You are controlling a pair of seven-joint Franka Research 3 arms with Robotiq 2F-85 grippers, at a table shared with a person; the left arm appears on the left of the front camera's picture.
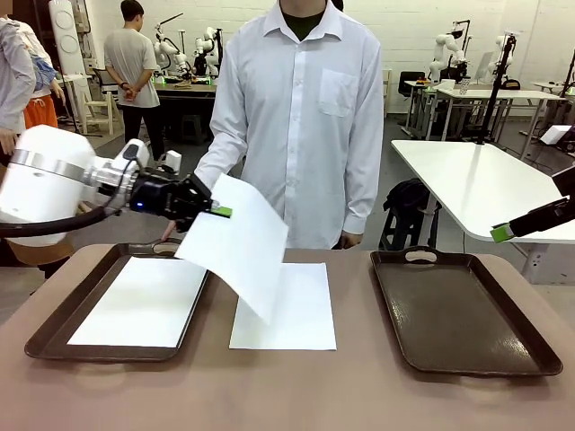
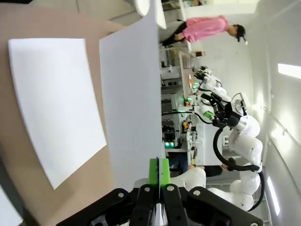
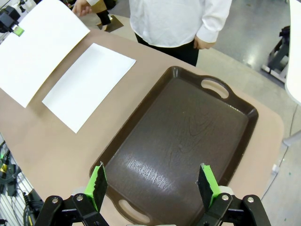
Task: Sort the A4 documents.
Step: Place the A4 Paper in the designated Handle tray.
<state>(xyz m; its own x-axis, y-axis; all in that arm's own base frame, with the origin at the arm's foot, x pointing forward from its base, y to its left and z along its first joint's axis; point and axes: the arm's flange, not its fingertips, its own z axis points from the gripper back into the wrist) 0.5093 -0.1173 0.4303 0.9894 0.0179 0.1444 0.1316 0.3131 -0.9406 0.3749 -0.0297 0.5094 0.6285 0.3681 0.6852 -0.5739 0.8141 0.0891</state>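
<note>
Front view, centre left: the left tool (image 1: 220,212) is clamped on the edge of a held A4 document (image 1: 238,242), which hangs slanted between the left tray (image 1: 54,328) and a second document (image 1: 286,307) lying flat on the desk (image 1: 359,395). A third document (image 1: 142,301) lies in that tray, probably the sorting destination. Right wrist view: the right tool (image 3: 153,182) hovers, fingers wide apart, over the right tray (image 3: 188,127), likely waiting its turn.

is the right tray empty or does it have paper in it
Empty: the right tray has a bare brown bottom all over, with no sheet lying in it.
</note>
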